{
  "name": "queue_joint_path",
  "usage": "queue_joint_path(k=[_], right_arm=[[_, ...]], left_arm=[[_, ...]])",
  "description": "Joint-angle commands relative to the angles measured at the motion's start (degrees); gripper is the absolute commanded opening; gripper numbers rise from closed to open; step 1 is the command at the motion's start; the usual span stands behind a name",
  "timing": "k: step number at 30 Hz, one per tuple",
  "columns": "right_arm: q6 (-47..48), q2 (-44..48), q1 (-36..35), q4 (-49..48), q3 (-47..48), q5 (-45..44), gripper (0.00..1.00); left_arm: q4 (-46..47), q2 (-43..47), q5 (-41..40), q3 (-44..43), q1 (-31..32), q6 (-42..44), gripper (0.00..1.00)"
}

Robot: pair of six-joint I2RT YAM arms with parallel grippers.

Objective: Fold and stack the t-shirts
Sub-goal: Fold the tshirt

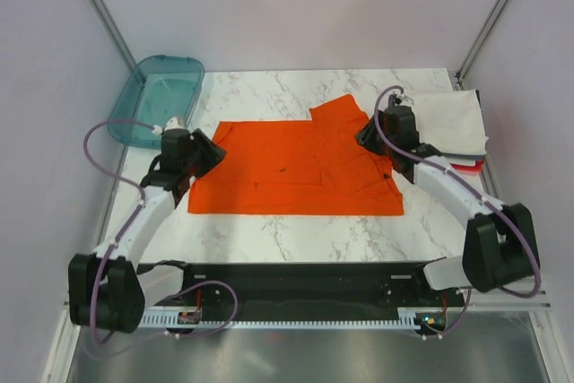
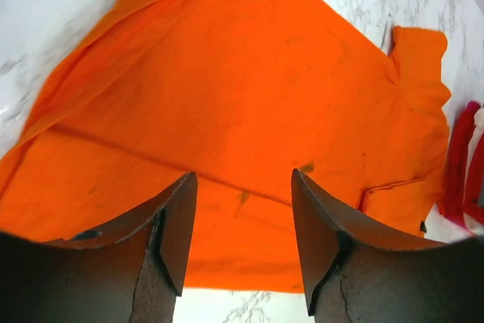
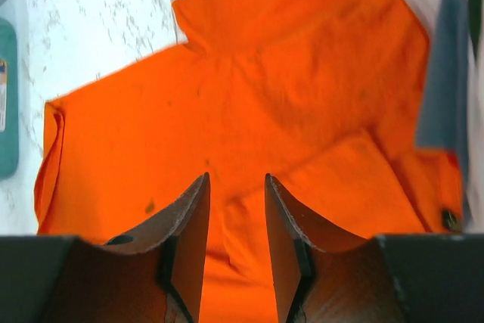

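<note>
Top camera: our orange t-shirt [image 1: 296, 168] lies flat mid-table as a wide rectangle, with one sleeve poking out at the far right corner. The left gripper [image 1: 211, 154] sits at its left edge. The right gripper [image 1: 368, 136] is at its right edge, beside a white folded shirt [image 1: 453, 118].

Left wrist cam: jaws apart, nothing pinched, cloth spread just beyond them. We also catch a red shirt [image 2: 457, 164] past it.

Right wrist cam: jaws apart over the cloth too, nothing gripped, and only here a grey shirt [image 3: 442, 73] shows.
</note>
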State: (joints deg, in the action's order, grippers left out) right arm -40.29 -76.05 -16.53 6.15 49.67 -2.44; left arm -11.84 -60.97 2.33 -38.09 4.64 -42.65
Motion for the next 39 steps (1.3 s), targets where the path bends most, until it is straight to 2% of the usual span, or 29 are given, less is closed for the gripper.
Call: queue_joint_path(k=[1, 3, 4, 6, 12, 19, 32, 39], right_arm=[[3.7, -7.7, -0.3, -1.8, 9.0, -3.9, 0.43], [5.1, -12.8, -0.3, -1.3, 14.4, -4.8, 0.42], [6.8, -14.6, -0.3, -0.4, 16.5, -6.4, 0.42], [8.4, -20.1, -0.3, 1.6, 22.4, -7.9, 0.43], [12.5, -33.7, 0.4, 5.4, 37.1, -12.7, 0.44], [14.5, -47.7, 4.1, 9.5, 52.4, -10.0, 0.48], [18.3, -68.4, 5.1, 11.8, 76.3, -7.2, 0.55], [17.3, -72.7, 5.7, 12.0, 77.9, -4.2, 0.53]], left_arm=[[4.4, -8.2, -9.2, -9.9, 6.1, 6.4, 0.6], [3.8, -14.4, -12.6, -15.3, 7.6, 9.2, 0.62], [3.7, -16.7, -13.0, -16.9, 7.6, 10.2, 0.67], [2.3, -22.9, -14.8, -21.9, 7.7, 13.2, 0.7], [1.5, -34.7, -15.7, -30.8, 7.7, 18.8, 0.69], [-2.4, -45.1, -17.3, -41.8, 7.7, 22.1, 0.66], [-3.5, -50.4, -21.0, -47.6, 7.6, 27.1, 0.63], [-5.6, -52.5, -19.2, -49.7, 6.7, 28.6, 0.62]])
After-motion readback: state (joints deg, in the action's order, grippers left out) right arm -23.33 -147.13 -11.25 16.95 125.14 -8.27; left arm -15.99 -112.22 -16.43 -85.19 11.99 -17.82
